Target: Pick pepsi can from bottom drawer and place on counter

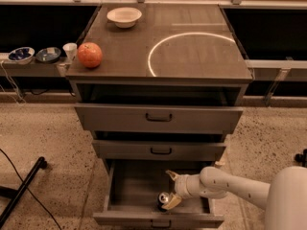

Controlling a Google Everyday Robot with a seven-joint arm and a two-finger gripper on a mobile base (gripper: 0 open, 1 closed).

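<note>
The bottom drawer [125,199] stands pulled open at the foot of the grey cabinet. The pepsi can [164,200] stands inside it near the front, dark with a silver top. My gripper [171,189] reaches into the drawer from the right, open. One finger is at the can's right side and the other is up behind it. The white arm [230,186] comes in from the lower right. The counter [192,47] above is dark grey-brown with a thin white circle line.
An orange fruit [90,54] and a white bowl [124,17] sit on the counter's left and back. Two shallower drawers [158,117] above are part open. A side shelf at left holds small bowls [21,54] and a cup. A black pole [21,188] lies on the floor at left.
</note>
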